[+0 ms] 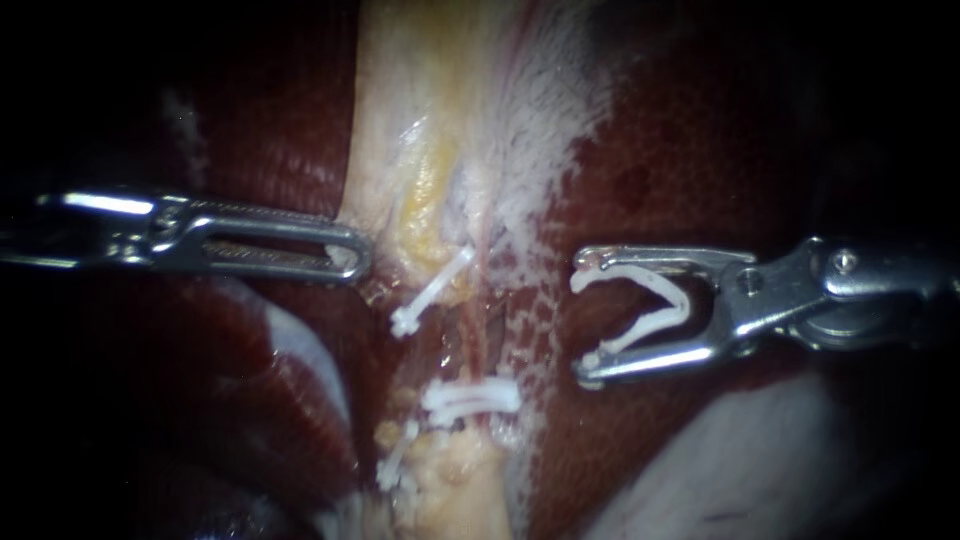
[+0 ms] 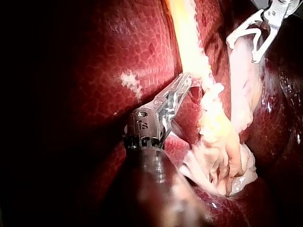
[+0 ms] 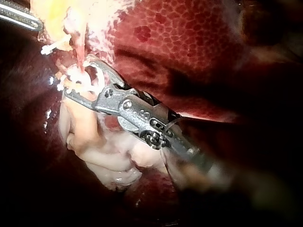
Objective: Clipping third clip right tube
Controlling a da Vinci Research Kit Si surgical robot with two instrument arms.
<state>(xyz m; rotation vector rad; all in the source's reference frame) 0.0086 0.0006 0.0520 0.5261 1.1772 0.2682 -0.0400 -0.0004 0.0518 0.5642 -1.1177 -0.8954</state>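
instruments (image 1: 360,262) (image 1: 582,318): 2 | applied clips (image 1: 432,290) (image 1: 470,398) (image 1: 395,465): at least 4 | loaded clip (image 1: 668,292): 1

Lane's open at 9 o'clock of the right instrument (image 1: 583,320), open clip (image 1: 655,300) held in its end effector: bare liver (image 1: 680,170) up to the tubes (image 1: 480,335). Closed clips (image 1: 432,293) at the right instrument's 9 and 8; left instrument (image 1: 350,255) beyond.

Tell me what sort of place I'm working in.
Probably a surgical field on excised organs: dark red liver, white clips on a tube, my right instrument carrying an open clip, my left instrument gripping pale tissue.
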